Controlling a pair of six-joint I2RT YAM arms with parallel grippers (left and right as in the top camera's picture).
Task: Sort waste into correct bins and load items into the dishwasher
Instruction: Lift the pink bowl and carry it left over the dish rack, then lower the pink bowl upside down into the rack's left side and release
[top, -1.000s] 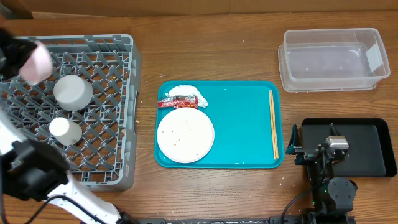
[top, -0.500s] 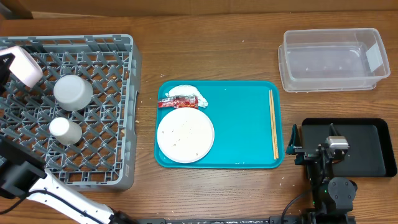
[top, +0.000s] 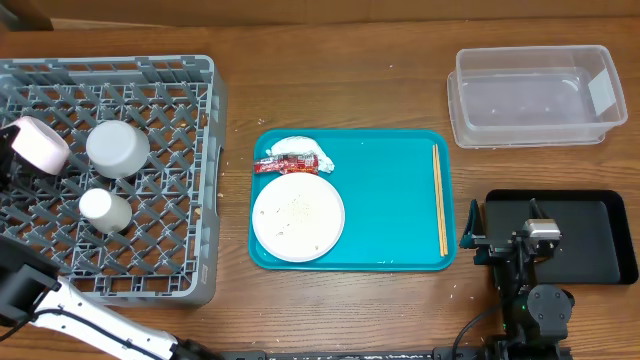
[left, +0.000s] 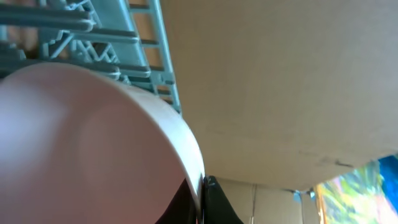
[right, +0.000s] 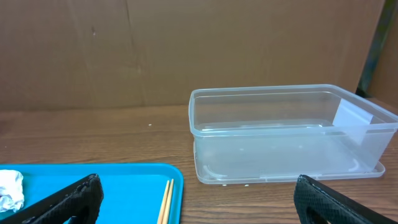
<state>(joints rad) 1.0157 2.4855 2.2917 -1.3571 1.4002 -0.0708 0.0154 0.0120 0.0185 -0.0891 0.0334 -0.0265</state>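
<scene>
1. Downward goes the small white-pink bowl (top: 38, 143): half a second ago it was up by the far left corner of the dish rack (top: 160, 250), and now it is hanging lower at the rack's left edge, just beside the pale grey-blue bowl (top: 118, 148).
2. The left claw (left: 200, 202) is pinching that bowl's rim. The right claw (right: 198, 186) is sitting spread wide with nothing in it.
3. To do this well, I'd say it should be easing the bowl into a free lattice cell, clear of the grey-blue bowl and the white cup (top: 105, 210), and letting go only once it is seated.
4. The red wrapper (top: 285, 165) is carrying white print too small to read, and the pale label on the clear tub (top: 535, 95) is showing me no legible words.
</scene>
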